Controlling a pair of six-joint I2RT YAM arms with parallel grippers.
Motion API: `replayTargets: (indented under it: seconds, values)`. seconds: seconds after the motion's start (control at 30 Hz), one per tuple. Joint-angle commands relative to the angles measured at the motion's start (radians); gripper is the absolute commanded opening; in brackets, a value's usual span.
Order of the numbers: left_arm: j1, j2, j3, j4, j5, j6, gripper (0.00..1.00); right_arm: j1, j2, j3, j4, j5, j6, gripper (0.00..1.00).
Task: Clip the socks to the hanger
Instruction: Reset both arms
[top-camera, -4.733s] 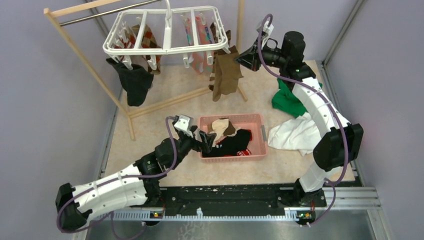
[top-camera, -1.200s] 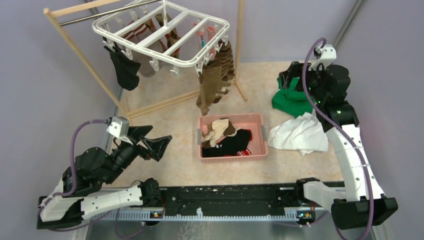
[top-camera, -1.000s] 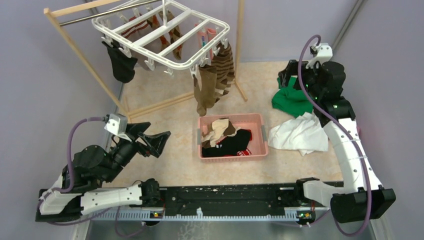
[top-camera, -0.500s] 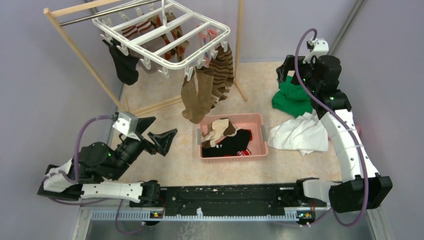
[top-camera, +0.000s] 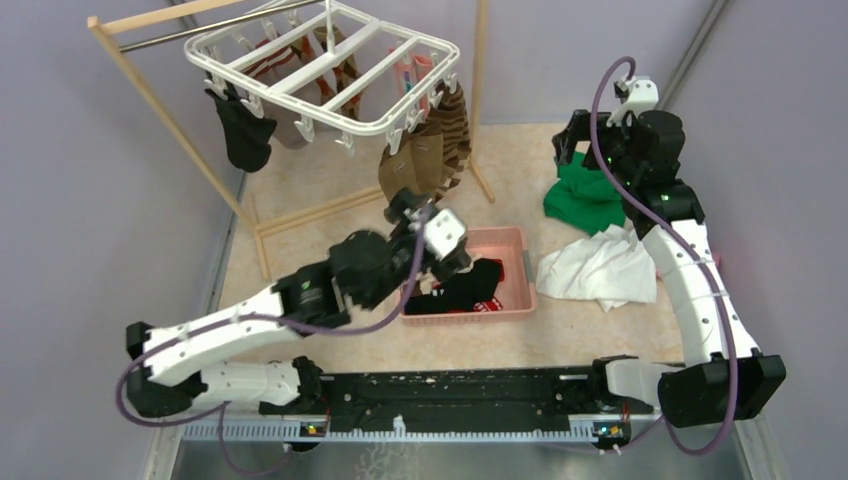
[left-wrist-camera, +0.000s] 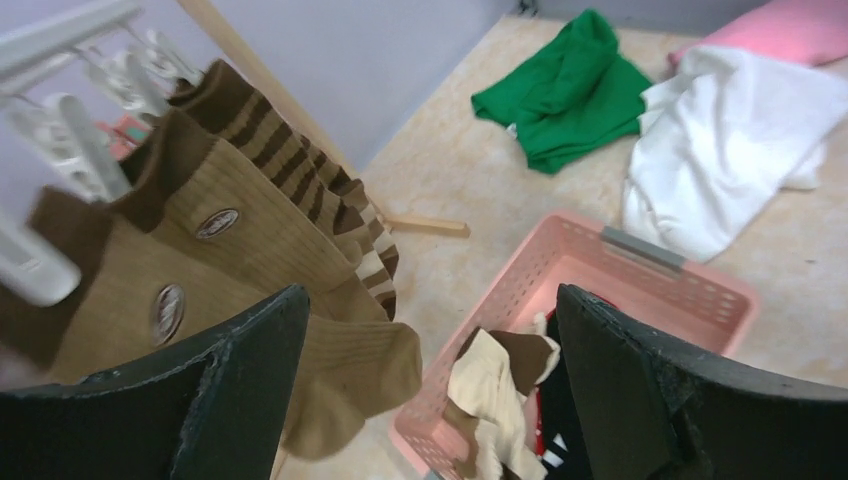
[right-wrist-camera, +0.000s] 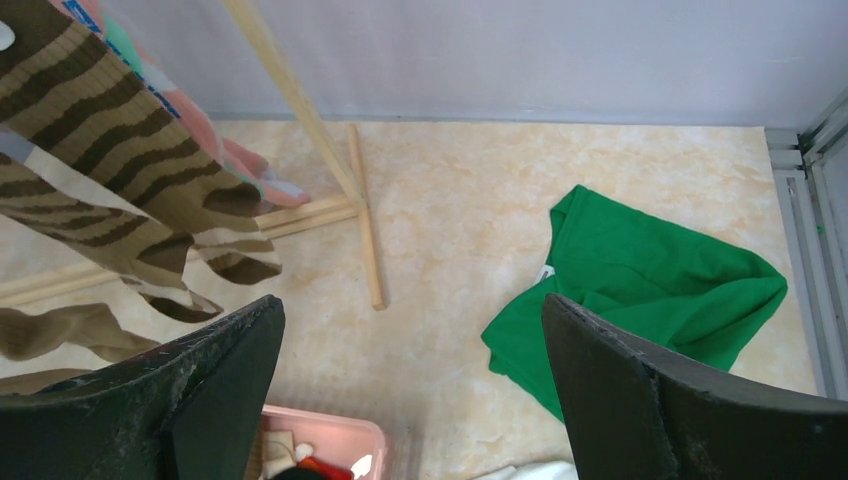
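Observation:
The white hanger (top-camera: 330, 70) hangs tilted from the rack. Clipped socks dangle from it: a black one (top-camera: 243, 135), plain brown ones (left-wrist-camera: 240, 250) and brown-cream striped ones (right-wrist-camera: 110, 150). More socks lie in the pink basket (top-camera: 512, 262): a beige-and-brown one (left-wrist-camera: 500, 385) and a black one (top-camera: 475, 283). My left gripper (left-wrist-camera: 428, 300) hovers open over the basket's left end, with its left finger in front of the brown socks and nothing between the jaws. My right gripper (right-wrist-camera: 412, 305) hangs open and empty high above the floor, beside the green cloth.
The wooden rack (top-camera: 170, 120) with its metal rod stands at the back left; one foot (right-wrist-camera: 365, 215) reaches toward the middle. A green cloth (top-camera: 580, 200), a white cloth (top-camera: 600, 270) and a pink cloth (left-wrist-camera: 790, 25) lie right of the basket.
My left arm has swung from the left side of the floor to the basket's left end. The hanger and its socks have swung back. The right arm has moved away from the hanger and opened its gripper.

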Motion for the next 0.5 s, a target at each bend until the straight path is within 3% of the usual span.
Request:
replayTargets:
  seconds: [0.0,0.17,0.27,0.47]
  values:
    - [0.16,0.19,0.064,0.075,0.342,-0.013,0.99,-0.005,-0.05,0.021,0.024,0.001,-0.02,0.98]
    - [0.259,0.249,-0.074,0.174,0.422,-0.105,0.99,-0.005,-0.061,0.013,0.037,-0.001,-0.028,0.98]
    - [0.296,0.165,-0.219,0.289,0.427,-0.194,0.99,-0.005,-0.066,0.003,0.043,-0.002,-0.022,0.98]
    - [0.402,-0.026,-0.405,0.247,0.364,-0.36,0.99,-0.005,-0.067,-0.037,0.044,-0.009,-0.004,0.98]
